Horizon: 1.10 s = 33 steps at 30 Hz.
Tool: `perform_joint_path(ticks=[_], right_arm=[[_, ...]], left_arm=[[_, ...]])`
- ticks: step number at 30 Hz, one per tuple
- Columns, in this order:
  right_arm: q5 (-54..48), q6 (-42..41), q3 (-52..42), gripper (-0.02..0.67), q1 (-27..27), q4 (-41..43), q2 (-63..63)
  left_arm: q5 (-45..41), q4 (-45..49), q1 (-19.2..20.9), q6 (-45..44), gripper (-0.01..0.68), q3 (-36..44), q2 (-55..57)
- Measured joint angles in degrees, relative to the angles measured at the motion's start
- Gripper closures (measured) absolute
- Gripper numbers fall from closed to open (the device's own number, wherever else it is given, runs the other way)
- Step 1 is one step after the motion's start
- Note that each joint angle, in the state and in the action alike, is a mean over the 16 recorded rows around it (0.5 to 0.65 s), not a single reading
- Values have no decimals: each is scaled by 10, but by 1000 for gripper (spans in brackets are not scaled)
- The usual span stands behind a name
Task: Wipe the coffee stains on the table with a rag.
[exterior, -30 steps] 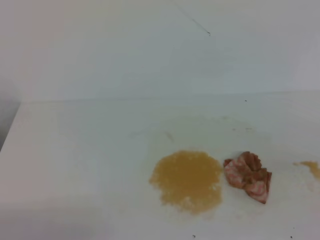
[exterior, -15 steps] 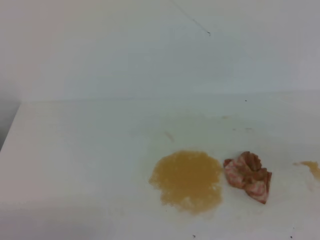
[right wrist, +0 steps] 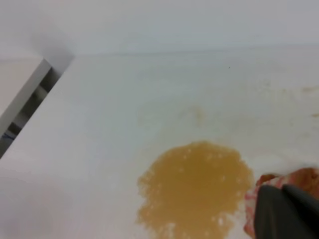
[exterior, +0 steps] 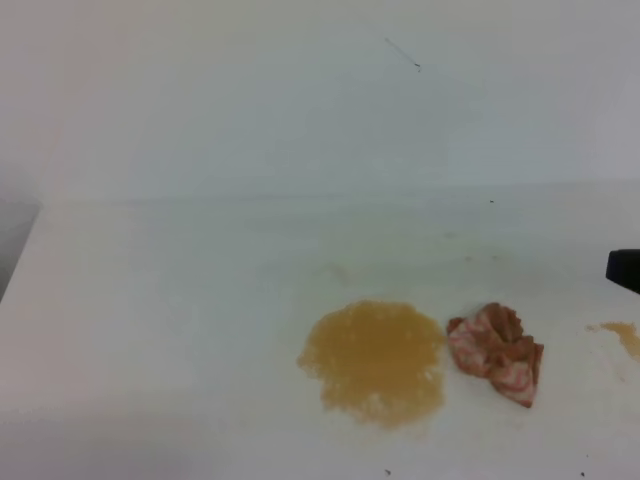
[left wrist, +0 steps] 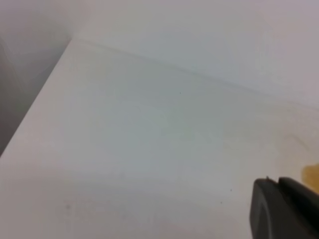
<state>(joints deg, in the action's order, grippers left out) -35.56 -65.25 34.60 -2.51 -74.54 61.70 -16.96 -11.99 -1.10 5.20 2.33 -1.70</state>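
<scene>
The surface (exterior: 160, 300) is white and plain, with a few tiny dark specks near its front edge. On it sits the big stain (exterior: 375, 362), a roundish yellowish-brown blotch wider than the rag, grainy at its rim. From my right wrist view the same blotch fills the lower middle, and a faint pale ring of dried marks lies just beyond it.

The rag (exterior: 496, 352) lies just to the right of the blotch, bunched and wrinkly, pink-red and white, resting on the surface. Its left edge comes very close to the blotch's right rim (whether the two touch I cannot tell). Farther right, well apart from the rag, a small spot (exterior: 624, 334) of the same brown colour sits near the view's edge.

My right claw (exterior: 624, 269) shows in the high view only as a dark tip entering at the right edge, above the small spot and apart from the rag. In my right wrist view its dark fingers (right wrist: 286, 211) lie pressed together, with nothing between them, and the rag peeks out just behind.

My left claw (left wrist: 285, 209) appears as a dark shape at the lower right of its own view, over bare surface; whether it is apart or together I cannot tell.
</scene>
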Motion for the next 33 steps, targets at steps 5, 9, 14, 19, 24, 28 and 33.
perform_joint_path(ticks=[5, 9, 14, 19, 24, 28, 33], right_arm=[[-3, 14, 38, 647, 6, 25, 22], [-1, 45, 68, 646, 23, 71, 35], [7, 132, 105, 647, 60, 175, 52], [14, 267, 139, 648, 99, 315, 75], [9, 402, 169, 648, 128, 444, 109], [-7, 489, 195, 649, 148, 525, 143], [-35, 574, 233, 649, 179, 603, 193]], left_arm=[[0, 0, 0, 0, 677, 0, 0], [0, 0, 0, 0, 677, 0, 0], [0, 0, 0, 0, 677, 0, 0], [0, 0, 0, 0, 677, 0, 0], [0, 0, 0, 0, 677, 0, 0], [0, 0, 0, 0, 678, 0, 0], [1, 0, 0, 0, 678, 0, 0]])
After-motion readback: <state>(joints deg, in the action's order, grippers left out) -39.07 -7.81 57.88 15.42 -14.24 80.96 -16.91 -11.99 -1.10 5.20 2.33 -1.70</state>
